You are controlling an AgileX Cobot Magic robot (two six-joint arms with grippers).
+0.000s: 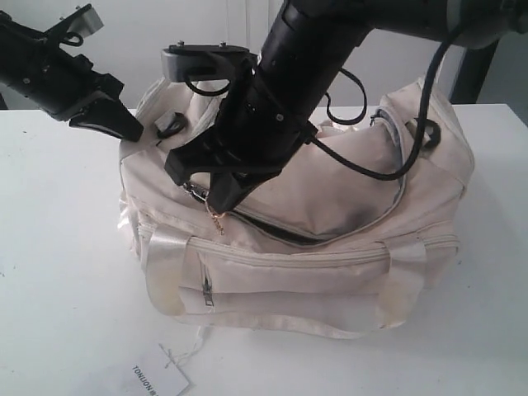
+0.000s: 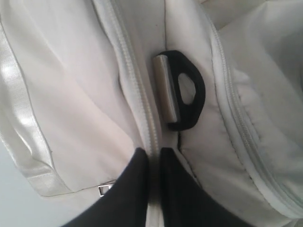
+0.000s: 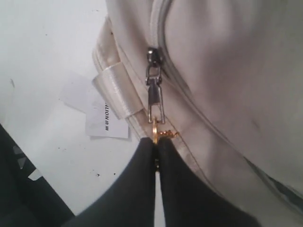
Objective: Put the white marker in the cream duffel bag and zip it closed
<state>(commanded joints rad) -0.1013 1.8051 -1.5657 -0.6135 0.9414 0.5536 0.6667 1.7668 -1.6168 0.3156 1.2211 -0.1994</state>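
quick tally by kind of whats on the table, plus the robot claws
duffel bags: 1, the cream duffel bag
paper hang tags: 1, the paper hang tag in front of the bag
robot claws: 2, the left claw pinching the bag's zipper seam and the right claw pinching the gold ring pull
total: 4

A: What is the left end effector (image 2: 152, 155) gripping?
B: Its two black fingers (image 2: 132, 189) pinch the zipper seam (image 2: 137, 85) of the cream duffel bag (image 2: 80, 104).
A: And just beyond?
B: A black D-ring (image 2: 198, 90) with a metal bar (image 2: 165, 90) lies on the fabric, and a shiny strap (image 2: 19, 109) runs beside it.
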